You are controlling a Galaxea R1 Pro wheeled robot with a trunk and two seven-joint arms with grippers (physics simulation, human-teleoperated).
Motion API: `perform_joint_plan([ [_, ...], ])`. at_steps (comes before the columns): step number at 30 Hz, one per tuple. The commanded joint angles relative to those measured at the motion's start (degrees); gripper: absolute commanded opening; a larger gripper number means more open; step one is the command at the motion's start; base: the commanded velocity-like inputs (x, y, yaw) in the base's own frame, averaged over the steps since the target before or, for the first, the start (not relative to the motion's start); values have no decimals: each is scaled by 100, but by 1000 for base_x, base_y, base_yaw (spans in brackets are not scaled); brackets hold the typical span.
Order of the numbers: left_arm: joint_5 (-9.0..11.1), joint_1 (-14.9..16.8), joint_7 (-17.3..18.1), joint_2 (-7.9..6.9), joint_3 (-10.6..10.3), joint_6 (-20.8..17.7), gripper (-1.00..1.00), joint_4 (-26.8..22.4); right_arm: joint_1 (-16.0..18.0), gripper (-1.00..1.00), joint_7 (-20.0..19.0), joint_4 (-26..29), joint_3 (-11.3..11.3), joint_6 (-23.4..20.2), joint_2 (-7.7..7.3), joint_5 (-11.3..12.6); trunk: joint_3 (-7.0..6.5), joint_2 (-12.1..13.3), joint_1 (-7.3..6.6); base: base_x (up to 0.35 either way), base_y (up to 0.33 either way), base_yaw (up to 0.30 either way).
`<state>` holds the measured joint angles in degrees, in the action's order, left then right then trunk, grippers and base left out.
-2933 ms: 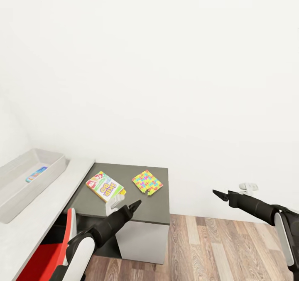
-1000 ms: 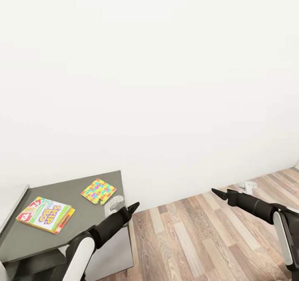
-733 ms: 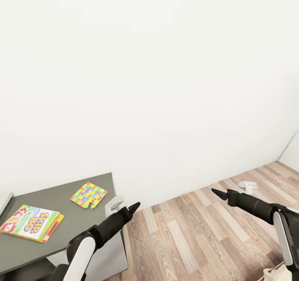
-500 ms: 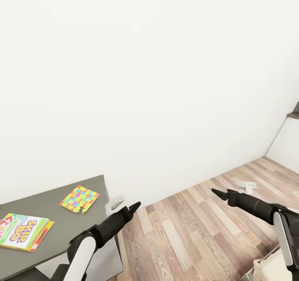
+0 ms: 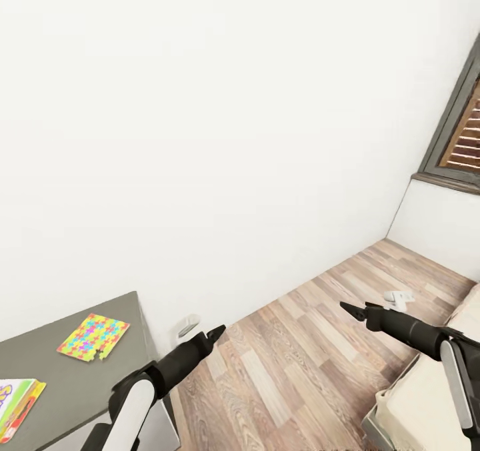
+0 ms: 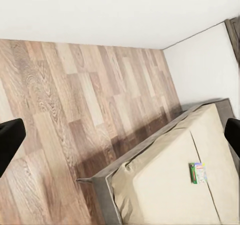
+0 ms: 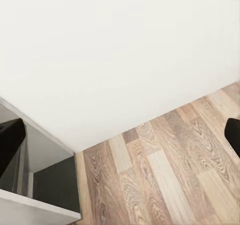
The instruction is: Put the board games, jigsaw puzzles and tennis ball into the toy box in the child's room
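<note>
Both grippers hang empty over the wood floor. In the head view the left gripper (image 5: 215, 334) and the right gripper (image 5: 352, 310) each taper to a dark point, but in each wrist view the two fingertips sit at opposite edges of the picture with floor and furniture between, so both stand wide apart.

The bed (image 6: 170, 185) is the landmark. In the left wrist view a small green-white-red board game (image 6: 198, 172) lies flat on it, out ahead of the left fingers (image 6: 9, 142) and beyond the bed's near edge, well apart from them; its long axis runs roughly along the bed's seam. In the head view a corner of the bed (image 5: 427, 397) shows under the right arm, so I judge the right arm nearer to it.

Away from the bed, beside the left arm, a puzzle (image 5: 93, 335) lies on the dark table (image 5: 80, 384), and the Skip-Bo box (image 5: 17, 404) is cut off at the picture's edge. The game's print is too small to read.
</note>
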<state>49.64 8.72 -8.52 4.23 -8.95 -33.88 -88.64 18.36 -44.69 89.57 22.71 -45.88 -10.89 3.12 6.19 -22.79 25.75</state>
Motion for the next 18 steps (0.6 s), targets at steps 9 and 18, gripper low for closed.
perform_joint_plan([
  [9,75,-1,-22,-9,-9,0,100,-12,-3,100,-4,45,2,-50,4,31,-5,-13,4,0,0,-289],
  [18,84,-2,-19,-10,-10,2,100,-12,-7,100,-4,58,1,-51,7,31,-22,-13,4,0,0,-289],
])
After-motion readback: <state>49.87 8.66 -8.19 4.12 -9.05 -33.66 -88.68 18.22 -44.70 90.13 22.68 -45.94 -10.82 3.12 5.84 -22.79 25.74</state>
